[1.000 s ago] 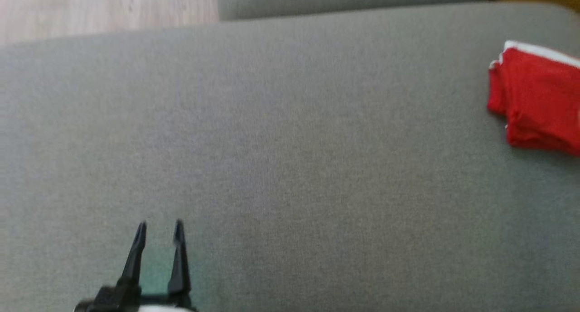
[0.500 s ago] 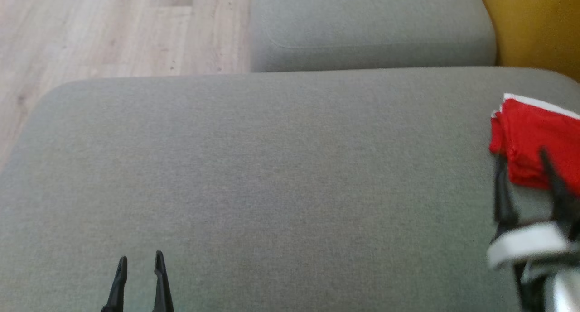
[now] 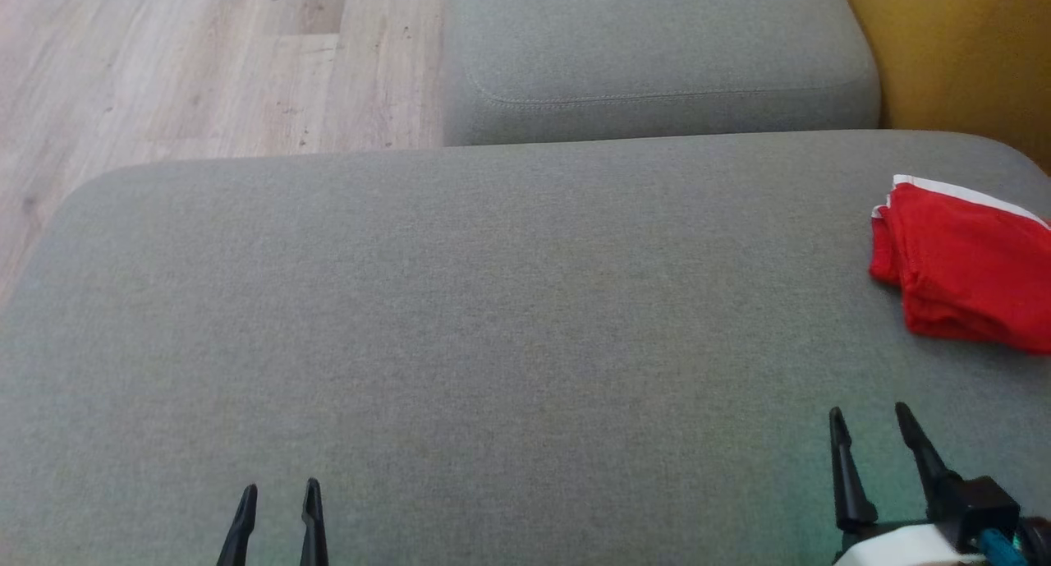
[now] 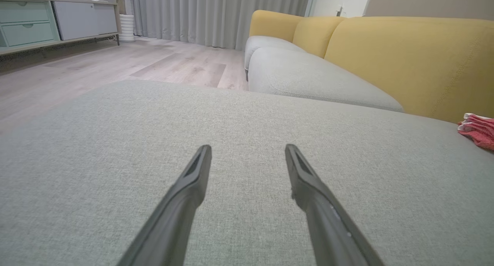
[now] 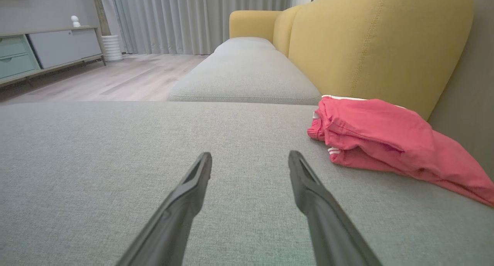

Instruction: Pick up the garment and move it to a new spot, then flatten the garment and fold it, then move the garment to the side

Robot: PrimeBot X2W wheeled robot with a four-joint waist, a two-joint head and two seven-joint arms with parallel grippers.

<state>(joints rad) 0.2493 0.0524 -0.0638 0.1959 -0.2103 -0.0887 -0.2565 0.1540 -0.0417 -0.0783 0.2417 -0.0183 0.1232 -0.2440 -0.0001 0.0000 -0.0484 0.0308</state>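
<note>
Garment (image 3: 965, 262), red with white trim, lies folded at the right edge of the grey sofa cushion (image 3: 493, 319), near the yellow backrest (image 3: 944, 48). Left gripper (image 3: 280, 486) and right gripper (image 3: 869, 409) hover released, both empty; the right is nearer the garment but apart from it.

A broad grey fabric cushion (image 3: 493, 344) spreads across the foreground. Beyond it lies a second grey seat cushion (image 3: 657, 57), with yellow backrests (image 5: 366, 46) along its right side. Pale wood-plank floor (image 3: 205, 65) stretches left toward grey curtains (image 4: 216, 15), a low cabinet (image 4: 85, 21) with mint drawers, and a white ribbed pot (image 4: 126, 27) beside it.
</note>
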